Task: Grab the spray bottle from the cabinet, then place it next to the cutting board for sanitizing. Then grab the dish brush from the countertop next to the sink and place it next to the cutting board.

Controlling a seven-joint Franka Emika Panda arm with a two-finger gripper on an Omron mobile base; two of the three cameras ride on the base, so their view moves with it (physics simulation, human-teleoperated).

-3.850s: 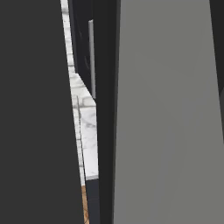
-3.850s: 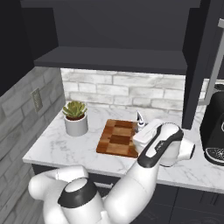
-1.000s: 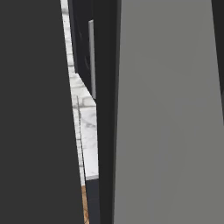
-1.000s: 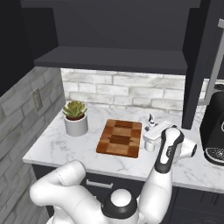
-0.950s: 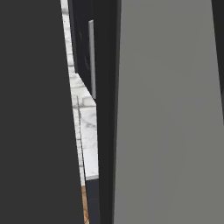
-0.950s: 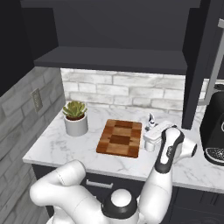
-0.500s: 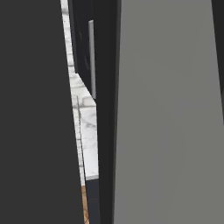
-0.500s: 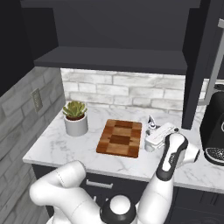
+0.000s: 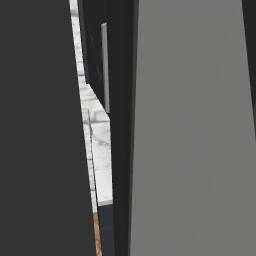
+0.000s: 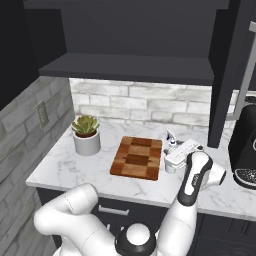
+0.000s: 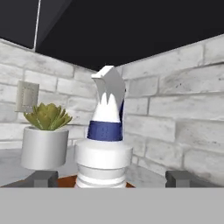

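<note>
The spray bottle (image 10: pixel 171 142) stands upright on the marble countertop (image 10: pixel 65 165), just right of the cutting board (image 10: pixel 137 157). In the hand view the spray bottle (image 11: pixel 104 153) rises white with a blue collar between my fingertips (image 11: pixel 43 178), with a gap on each side. My gripper (image 10: pixel 176 156) is open around the bottle's lower body, at counter height. The gripper (image 11: pixel 110 178) holds nothing. The black cabinet (image 10: pixel 130 70) hangs open above, its door (image 10: pixel 227 75) swung out to the right. The dish brush and the sink are out of view.
A potted succulent (image 10: pixel 86 134) sits left of the board, below a wall outlet (image 10: pixel 42 113). A black coffee machine (image 10: pixel 245 145) stands close on the right. The cabinet door (image 9: pixel 195 125) blocks most of the left base view.
My gripper has gone from shut on the spray bottle to open, leaving the bottle standing right of the cutting board. The hand has shifted slightly right and back.
</note>
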